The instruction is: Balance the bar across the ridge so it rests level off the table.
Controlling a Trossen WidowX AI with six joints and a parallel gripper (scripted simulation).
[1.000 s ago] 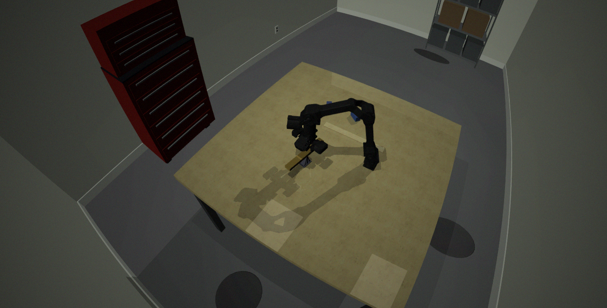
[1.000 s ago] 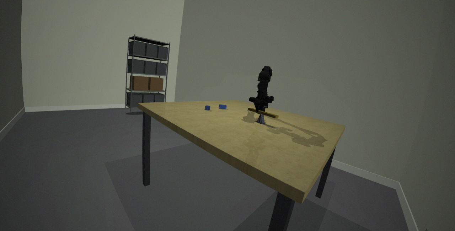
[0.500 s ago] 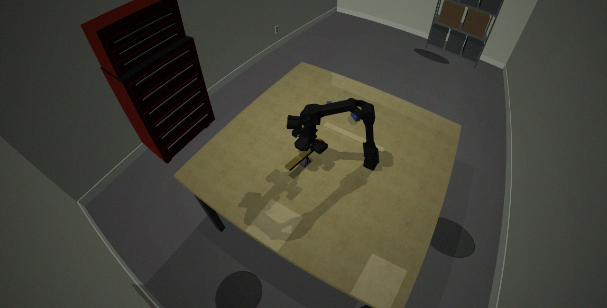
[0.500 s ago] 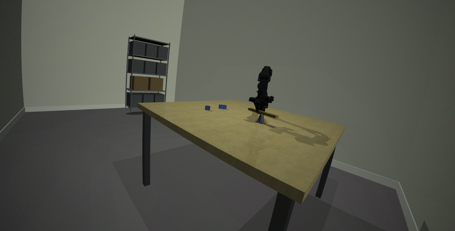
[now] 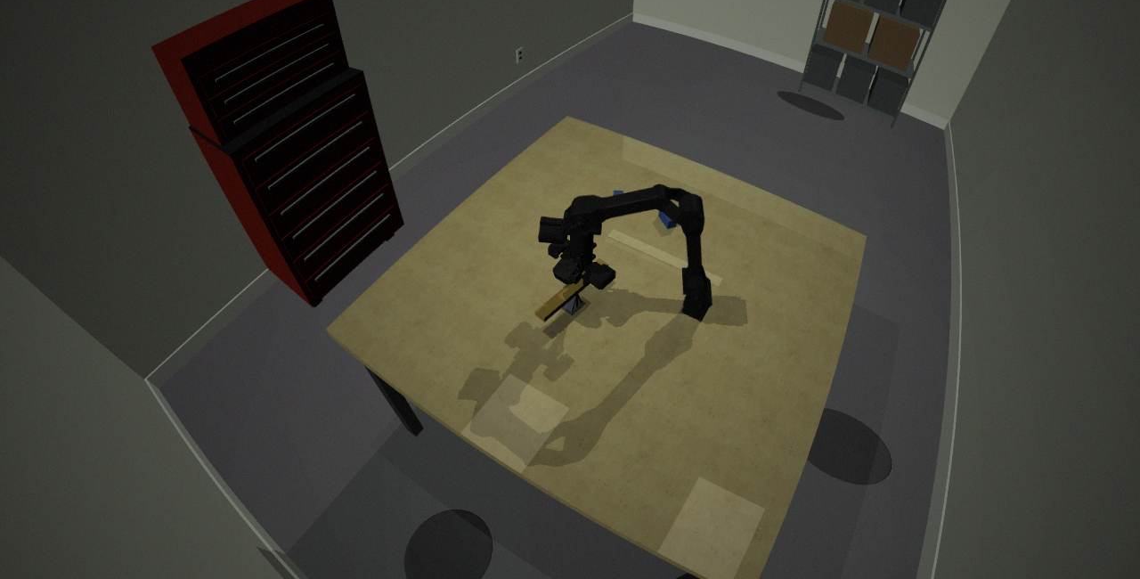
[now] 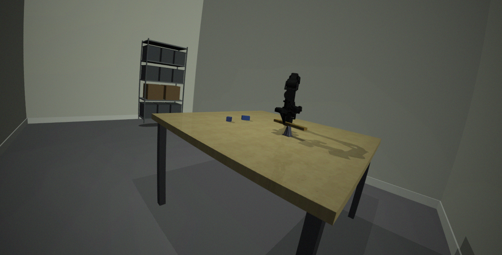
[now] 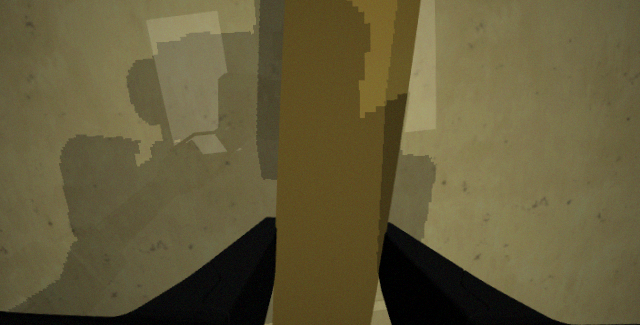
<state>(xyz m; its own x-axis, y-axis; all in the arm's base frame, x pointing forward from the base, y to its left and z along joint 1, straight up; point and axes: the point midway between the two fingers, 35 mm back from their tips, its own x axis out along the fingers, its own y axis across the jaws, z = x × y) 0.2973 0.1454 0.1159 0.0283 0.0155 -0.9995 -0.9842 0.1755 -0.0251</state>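
Observation:
A brown wooden bar lies across a small dark wedge-shaped ridge near the middle of the table. Both of its ends are off the table top, and it slopes a little in the exterior view. My gripper is shut on the bar from above, just over the ridge. In the wrist view the bar runs straight up between my two dark fingers, and the ridge is hidden under it.
Two small blue blocks lie at the table's far side; one also shows in the top view behind the arm. A red tool chest stands left of the table. A shelf rack stands by the far wall.

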